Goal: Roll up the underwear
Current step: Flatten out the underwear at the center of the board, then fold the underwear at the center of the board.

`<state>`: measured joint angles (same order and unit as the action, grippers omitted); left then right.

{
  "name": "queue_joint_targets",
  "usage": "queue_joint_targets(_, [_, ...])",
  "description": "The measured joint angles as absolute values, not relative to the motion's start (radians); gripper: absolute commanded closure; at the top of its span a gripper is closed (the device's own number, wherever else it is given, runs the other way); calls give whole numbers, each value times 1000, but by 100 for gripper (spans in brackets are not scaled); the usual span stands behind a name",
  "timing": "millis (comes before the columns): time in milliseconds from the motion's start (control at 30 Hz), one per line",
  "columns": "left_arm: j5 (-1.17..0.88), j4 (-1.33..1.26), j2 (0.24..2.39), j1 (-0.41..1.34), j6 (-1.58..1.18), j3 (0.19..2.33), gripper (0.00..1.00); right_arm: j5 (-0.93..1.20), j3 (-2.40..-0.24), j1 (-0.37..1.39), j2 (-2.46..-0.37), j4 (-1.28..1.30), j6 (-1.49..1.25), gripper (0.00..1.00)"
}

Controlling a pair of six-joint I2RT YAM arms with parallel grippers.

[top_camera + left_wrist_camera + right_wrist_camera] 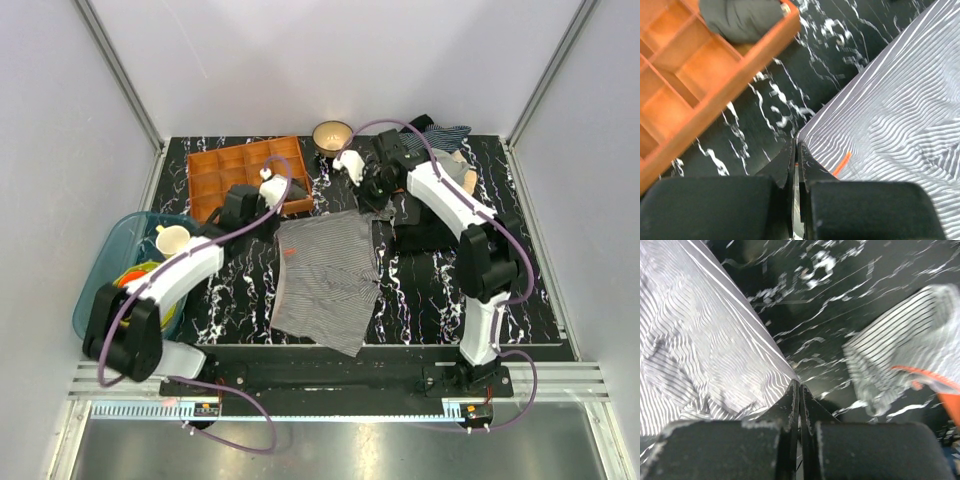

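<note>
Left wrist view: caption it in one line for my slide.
Left claw pinches a corner of the striped underwear beside the orange divided tray.

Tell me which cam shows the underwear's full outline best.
Top external: the underwear is held up spread out, nearly its whole outline in view. Left wrist shows only one striped corner pinched in the shut left hand; right wrist only the other far corner in the shut right hand, the rest cropped.
</note>
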<state>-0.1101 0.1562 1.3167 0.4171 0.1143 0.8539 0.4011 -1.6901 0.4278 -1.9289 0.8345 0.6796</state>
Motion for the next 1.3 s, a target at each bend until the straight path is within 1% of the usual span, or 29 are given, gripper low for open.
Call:
queue_joint_targets(100, [-130,111,1435,381,132,941,100,382,-1815,422,-2006,818,680,100])
queue_joint_targets(233, [-140,73,1513,334,150,1011,100,367,-1929,420,-2069,800,680,100])
queue_joint_targets(367, [-142,53,1520,313,165,1015,100,369,-1950,418,-2077,797,680,100])
queue_joint_targets(500, [-146,44,1513,313,189,1008,100,416,-1940,417,-2072,801,680,100])
queue_joint_targets(700, [-187,57,1414,324,263,919,100,525,-1756,428,-1967,823,696,100])
queue_joint_targets(933, [-219,139,1288,403,414,818,100,595,-1521,485,-1810,846,722,100])
queue_joint_targets(1133, [-226,232,1183,453,493,745,100,654,-1383,519,-1707,842,729,100])
queue_joint_targets(1300, [-233,286,1090,487,524,698,100,702,-1288,554,-1677,833,720,100])
